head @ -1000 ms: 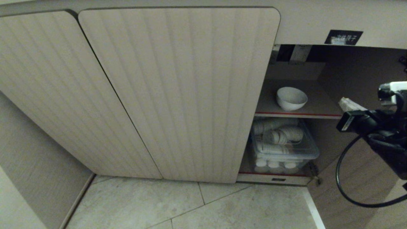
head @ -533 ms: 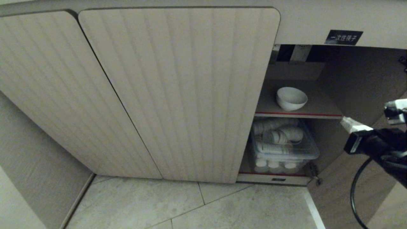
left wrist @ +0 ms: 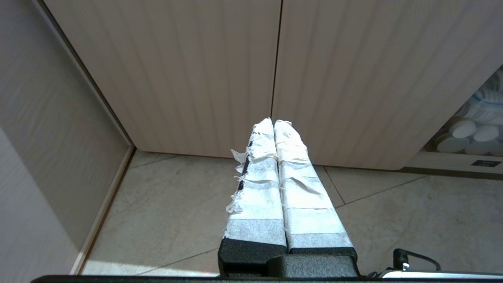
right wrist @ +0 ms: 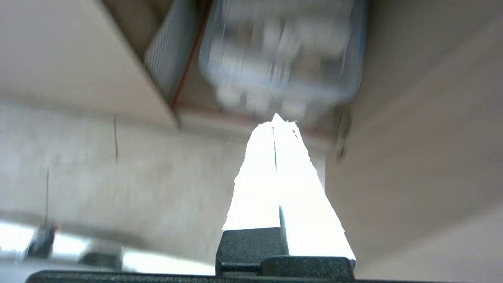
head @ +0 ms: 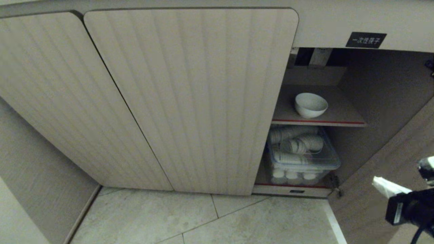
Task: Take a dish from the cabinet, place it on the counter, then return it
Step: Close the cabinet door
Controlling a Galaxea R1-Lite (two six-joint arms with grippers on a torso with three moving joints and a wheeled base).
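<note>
White and glossy, the dish (head: 311, 104) sits upright on the cabinet's (head: 190, 98) upper grey shelf (head: 342, 113), near its red front edge, inside the open right-hand bay. Below it a clear plastic box (head: 302, 156) of ribbed paper cups (head: 293, 145) fills the lower shelf. The right gripper (head: 381, 184), jaws pressed together and empty, hangs low outside the bay; the left gripper (left wrist: 274, 122), likewise closed, points at the shut doors.

Probably a commercial kitchen: low ribbed-door cabinet (head: 190, 101), tiled floor (head: 237, 220), tub of stacked paper cups (head: 300, 152).
</note>
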